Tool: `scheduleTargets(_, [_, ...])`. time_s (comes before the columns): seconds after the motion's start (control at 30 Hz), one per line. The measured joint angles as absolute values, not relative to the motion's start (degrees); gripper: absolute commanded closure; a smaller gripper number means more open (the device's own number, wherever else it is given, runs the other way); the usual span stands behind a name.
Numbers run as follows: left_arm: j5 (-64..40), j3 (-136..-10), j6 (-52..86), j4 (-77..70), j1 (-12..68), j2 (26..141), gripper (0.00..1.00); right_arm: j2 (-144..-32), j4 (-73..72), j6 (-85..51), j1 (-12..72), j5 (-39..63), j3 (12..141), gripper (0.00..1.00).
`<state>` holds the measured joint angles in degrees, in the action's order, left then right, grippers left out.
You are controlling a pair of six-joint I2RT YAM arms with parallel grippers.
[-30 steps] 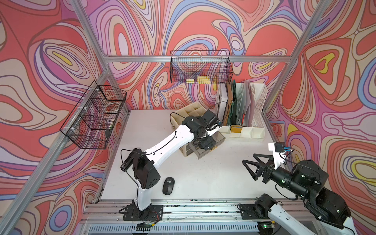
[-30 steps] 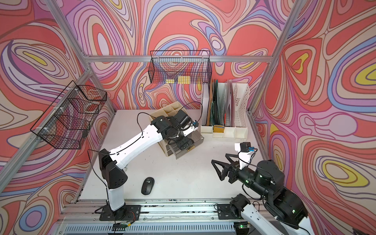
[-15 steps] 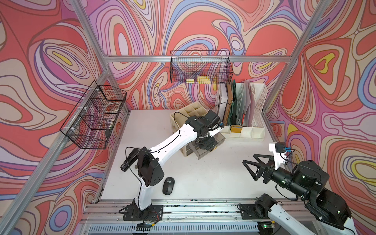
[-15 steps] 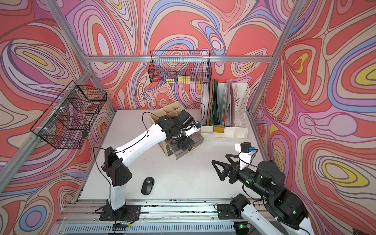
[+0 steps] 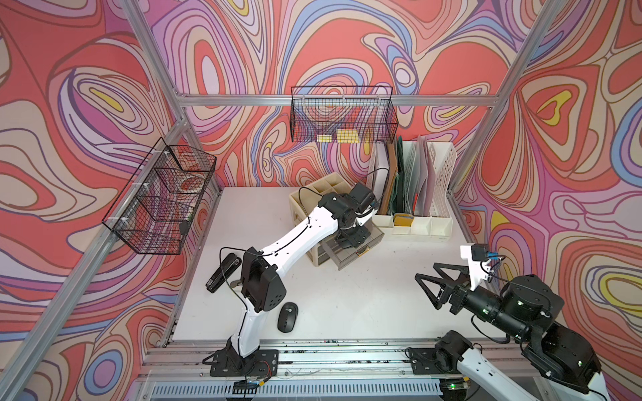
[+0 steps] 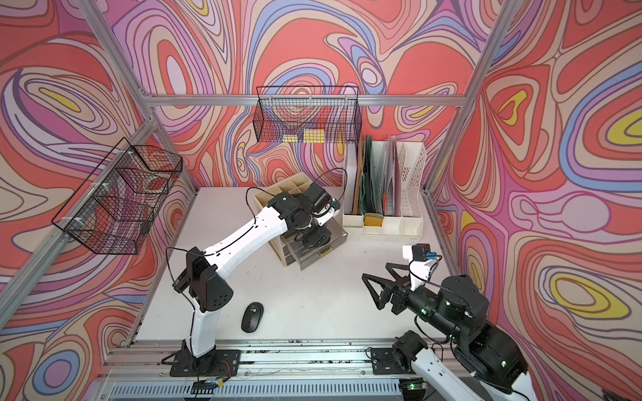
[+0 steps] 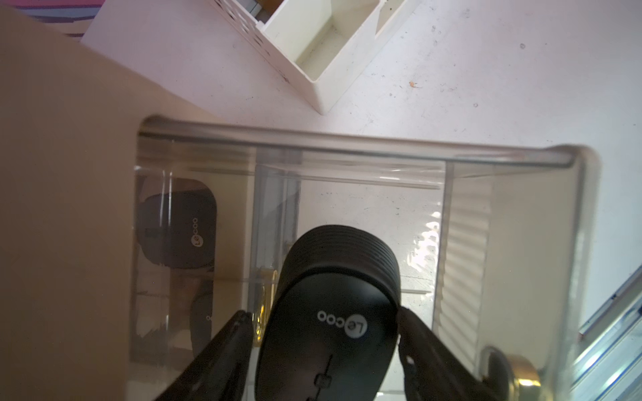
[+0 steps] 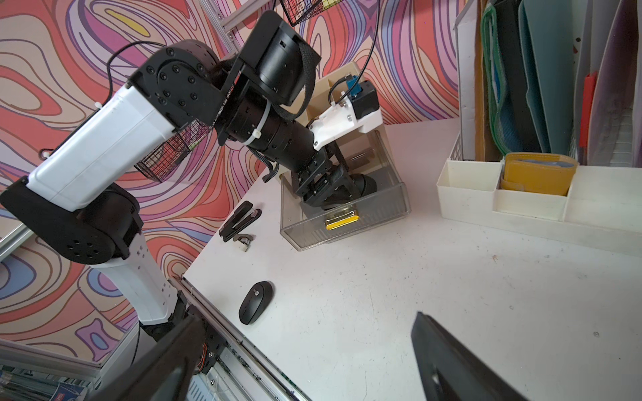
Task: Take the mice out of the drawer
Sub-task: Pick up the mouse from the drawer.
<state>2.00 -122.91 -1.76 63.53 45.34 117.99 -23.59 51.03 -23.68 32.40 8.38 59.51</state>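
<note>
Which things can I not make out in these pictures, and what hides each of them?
- Mice left in the drawer: both top views, the left arm covers it; left wrist view, the cabinet top hides the back.
- Whether the left gripper already squeezes the mouse: left wrist view, lower edge cuts the fingers.
- Small thing beside the stapler: right wrist view, too small.

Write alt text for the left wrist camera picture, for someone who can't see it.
A black computer mouse sits between the two black fingers of the left gripper, in a clear plastic drawer. A second black mouse shows through the plastic, and a white desk organizer stands beyond.
</note>
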Motion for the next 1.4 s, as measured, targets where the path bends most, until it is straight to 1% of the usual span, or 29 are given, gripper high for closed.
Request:
scheduleTargets(0.23, [1.6,-123.0,-0.6,63.6,45.3,117.8,0.14,-23.6,51.0,-23.7,32.4,8.4,59.5,0.02])
scheduleTargets(0.43, [0.7,-123.0,-2.6,64.2,45.3,117.7,0.11,-23.6,51.0,-24.1,32.4,8.4,59.4,0.01])
scheduleTargets(0.6, [1.0,-123.0,-3.9,64.6,45.3,117.7,0.1,-23.6,51.0,-24.3,32.4,8.4,59.3,0.02])
scheduleTargets(0.7, [1.8,-123.3,-4.5,64.8,45.3,118.0,0.13,-23.6,51.0,-24.3,32.4,8.4,59.3,0.02])
scheduleTargets(0.83, [3.4,-124.5,-5.1,65.3,45.3,119.3,0.19,-23.6,51.0,-24.3,32.4,8.4,59.3,0.02])
scheduleTargets(0.97, [4.0,-124.9,-5.7,65.4,45.3,120.7,0.21,-23.6,51.0,-24.3,32.4,8.4,59.3,0.02])
scheduleTargets(1.17, [4.4,-124.9,-5.8,65.6,45.3,121.0,0.27,-23.6,51.0,-24.3,32.4,8.4,59.3,0.02])
scheduleTargets(1.4, [4.7,-125.1,-5.5,66.3,45.3,122.3,0.27,-23.6,51.0,-24.3,32.4,8.4,59.3,0.02])
